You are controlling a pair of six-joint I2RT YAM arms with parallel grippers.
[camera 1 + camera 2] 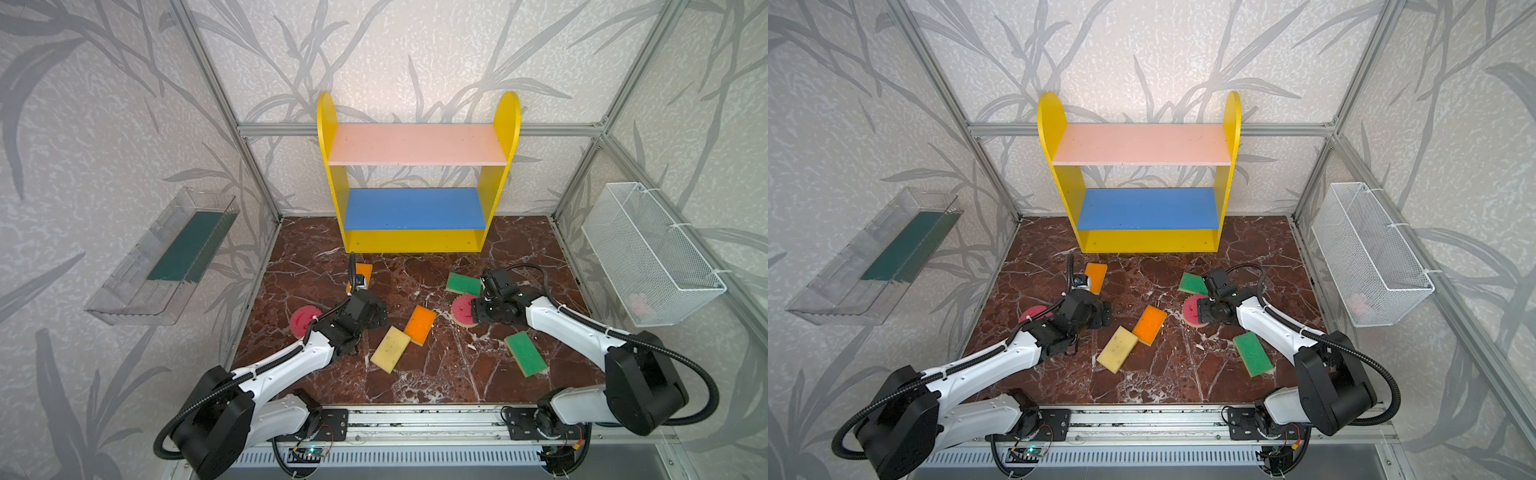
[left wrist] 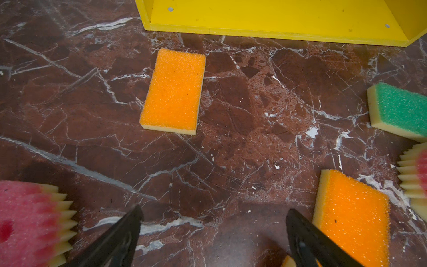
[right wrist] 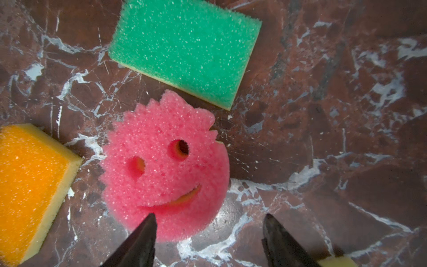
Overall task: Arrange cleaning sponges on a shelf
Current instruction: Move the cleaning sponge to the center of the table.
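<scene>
Right tool [image 3: 209, 216] hangs jaws apart, holding nothing, one tip over, perhaps touching, the pink smiley sponge [image 3: 166, 166] lying flat on the desk [image 1: 457, 365], well short of the shelf [image 1: 415, 243]; left tool [image 2: 213, 210] gapes empty too; best centre both tips astride the foam, then squeeze lightly.

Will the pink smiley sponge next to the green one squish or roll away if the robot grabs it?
The pink smiley sponge looks like airy, holey foam, so it will probably squish between the fingers and feel very light. It lies flat on the marble table, so it likely won't roll. Its rough surface should resist slipping.
</scene>
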